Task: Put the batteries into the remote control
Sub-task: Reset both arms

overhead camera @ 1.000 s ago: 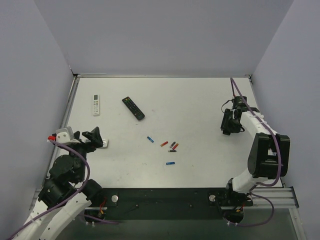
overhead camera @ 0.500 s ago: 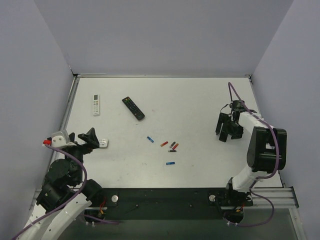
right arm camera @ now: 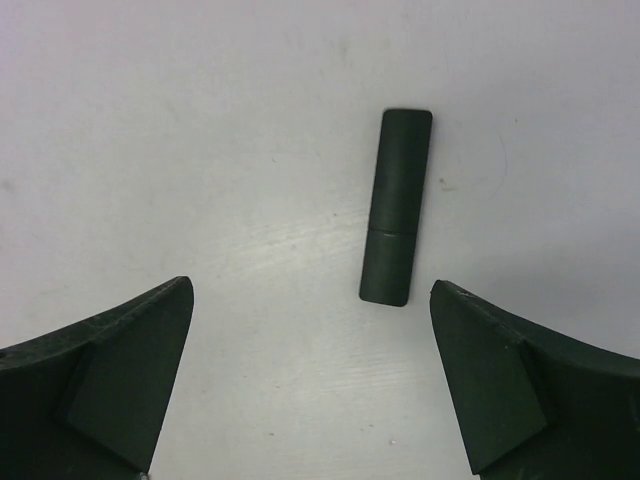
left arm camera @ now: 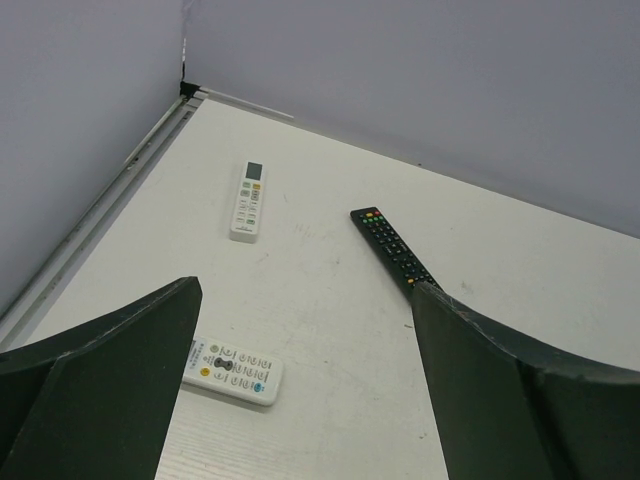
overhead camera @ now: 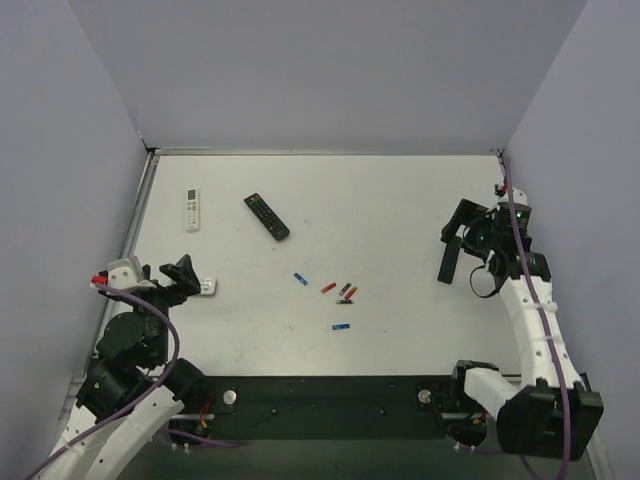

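Top external view showed your left gripper at the left edge of the white table, jaws spread wide and holding nothing. I judge it was parked there to keep out of the working area. A small white button-faced remote lay just beside it, and a longer white remote lay farther back; neither belonged to the task. A black remote with coloured buttons rested at an angle behind the centre, also not the one you needed.

Near the middle, the tiny red-orange, blue and dark cylindrical batteries lay loosely scattered, well apart from both arms and not yet loaded.

To the right, the slim matte-black bar-shaped remote control lay flat on the table, just released. A seam crossed it below the middle, so probably the cover side faced up, ready for opening. Your right gripper hung above it with jaws wide and empty, the remote lying toward one side of their gap
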Controlling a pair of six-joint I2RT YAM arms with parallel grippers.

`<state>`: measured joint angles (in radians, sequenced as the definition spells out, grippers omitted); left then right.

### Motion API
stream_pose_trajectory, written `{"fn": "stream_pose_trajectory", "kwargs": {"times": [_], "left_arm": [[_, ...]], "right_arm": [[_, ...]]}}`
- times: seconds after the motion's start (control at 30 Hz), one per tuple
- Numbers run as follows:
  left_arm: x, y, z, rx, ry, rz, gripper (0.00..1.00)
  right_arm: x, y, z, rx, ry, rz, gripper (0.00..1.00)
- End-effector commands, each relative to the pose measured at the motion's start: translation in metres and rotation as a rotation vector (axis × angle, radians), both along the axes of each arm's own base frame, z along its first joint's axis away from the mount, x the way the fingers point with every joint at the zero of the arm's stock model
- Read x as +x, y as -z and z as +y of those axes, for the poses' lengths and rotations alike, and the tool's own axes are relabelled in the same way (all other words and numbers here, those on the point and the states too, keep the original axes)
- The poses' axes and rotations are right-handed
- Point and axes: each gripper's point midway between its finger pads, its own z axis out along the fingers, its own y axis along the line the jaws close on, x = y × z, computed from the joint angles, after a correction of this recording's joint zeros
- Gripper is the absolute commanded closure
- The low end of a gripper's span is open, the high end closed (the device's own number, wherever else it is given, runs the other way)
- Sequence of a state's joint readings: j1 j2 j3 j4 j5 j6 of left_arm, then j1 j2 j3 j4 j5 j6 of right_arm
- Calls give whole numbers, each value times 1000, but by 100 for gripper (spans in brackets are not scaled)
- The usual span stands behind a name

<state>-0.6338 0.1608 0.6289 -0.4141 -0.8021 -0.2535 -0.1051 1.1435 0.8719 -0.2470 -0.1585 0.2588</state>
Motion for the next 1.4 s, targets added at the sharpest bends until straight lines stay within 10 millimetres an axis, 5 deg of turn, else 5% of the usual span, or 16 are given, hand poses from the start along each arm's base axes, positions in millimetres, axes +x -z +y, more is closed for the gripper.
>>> {"fn": "stream_pose_trajectory", "kwargs": {"times": [0.0,0.2,0.67,0.8,1.07,1.37], "left_arm": [[8,5,-7,14,12,30,2],[16,14,-13,28,17,73,3],[40,37,-26,54,12,190,3],[44,43,-24,53,-4,212,3],[41,38,-7,34,-68,186,3],[44,39,-5,23,-68,173,3]], "right_arm": [[-7,-70,14,86,11,-297,0],[-42,-150,31,157,-5,-698,0],[-137,-152,-2,-87,113,-847,0],[-143,-134,-14,-157,153,-811,0],[-158,-146,-20,-232,126,-809,0],[-152,-132,-25,-251,158,-767,0]]}}
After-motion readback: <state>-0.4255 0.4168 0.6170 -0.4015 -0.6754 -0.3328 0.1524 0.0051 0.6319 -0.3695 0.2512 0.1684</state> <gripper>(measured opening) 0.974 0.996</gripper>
